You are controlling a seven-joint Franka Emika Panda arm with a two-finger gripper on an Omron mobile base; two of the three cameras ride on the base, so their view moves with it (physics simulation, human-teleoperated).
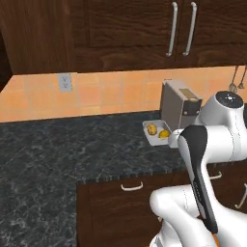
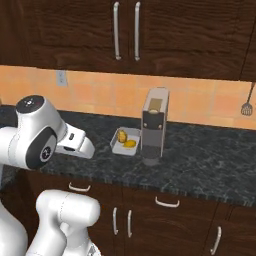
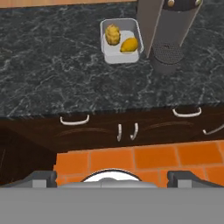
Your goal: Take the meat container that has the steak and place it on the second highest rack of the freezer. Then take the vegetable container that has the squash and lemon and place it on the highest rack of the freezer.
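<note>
Dark speckled granite runs along the kitchen counter point(image 1: 58, 149), backed by an orange tile wall point(image 1: 106, 91) with a white outlet point(image 1: 64, 82) set into it, and dark wood upper cabinets point(image 2: 165, 30) with long silver handles hang above. On the counter sits a pale, shallow vegetable container point(image 3: 120, 41), just beside a tall gray coffee machine point(image 2: 154, 125) and to its left as I face the wall. Inside the container lie two things side by side: the bumpy, mottled squash point(image 3: 112, 35) nearer the left wall of the tray, and the smooth yellow-orange lemon point(image 3: 129, 45) next to it, toward the machine. Both seem to rest on the tray floor.

Below the counter edge, dark drawer fronts and cabinet doors point(image 3: 127, 127) carry curved silver pulls, and orange floor tiles point(image 3: 157, 159) show beneath them.

The white arm point(image 1: 202, 159) is folded up in front of the counter. Its gripper point(image 3: 112, 177) hangs well back from the container, out over the floor, with its two dark fingertips point(image 3: 41, 177) spread as wide as they go and nothing between them.

A spatula point(image 2: 246, 107) hangs on the wall off to the right.
</note>
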